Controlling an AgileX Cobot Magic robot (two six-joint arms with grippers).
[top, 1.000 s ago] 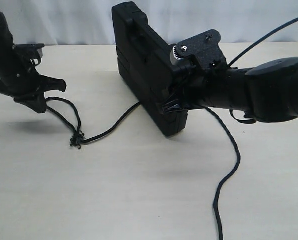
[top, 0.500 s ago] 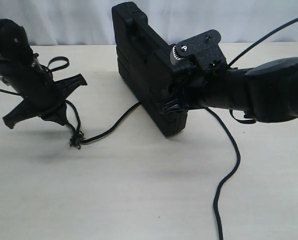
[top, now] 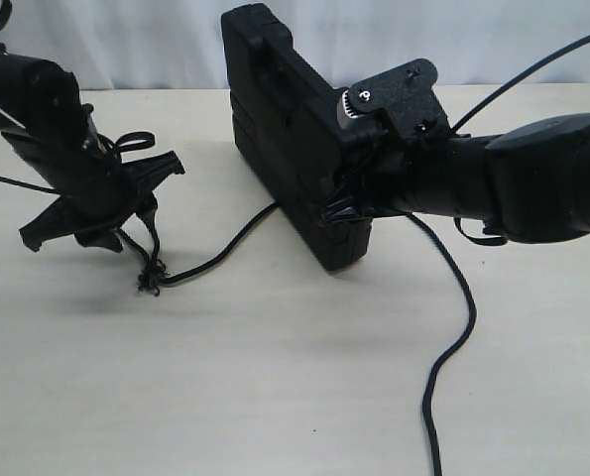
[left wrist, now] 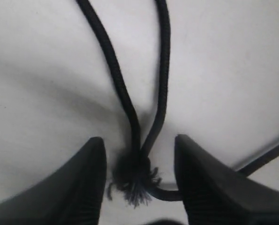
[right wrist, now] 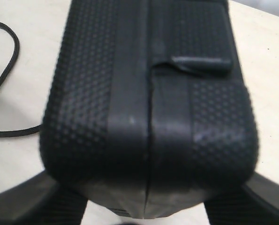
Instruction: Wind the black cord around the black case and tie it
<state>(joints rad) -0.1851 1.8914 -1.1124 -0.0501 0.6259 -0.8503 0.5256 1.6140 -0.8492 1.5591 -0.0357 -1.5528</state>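
Observation:
The black case (top: 275, 109) stands on edge on the pale table, and my right gripper (top: 346, 213) is shut on its near end. In the right wrist view the case (right wrist: 148, 93) fills the space between the two fingers of that gripper (right wrist: 148, 190). The black cord (top: 215, 253) runs from the case to a frayed knot (top: 151, 281), with a small loop rising from the knot. My left gripper (top: 116, 230) hovers open just above it. In the left wrist view the knot (left wrist: 132, 176) lies between the spread fingers (left wrist: 90, 183) of the gripper (left wrist: 138, 154), touching neither.
Another stretch of black cord (top: 453, 337) trails from under the right arm to the table's front edge. A glossy robot cable (top: 532, 69) arcs at the upper right. A white backdrop (top: 156, 40) closes off the table's far edge.
The left arm has swung right toward the knot. Its gripper, shut a moment ago, now stands open over the knot. The right arm and case have not moved.

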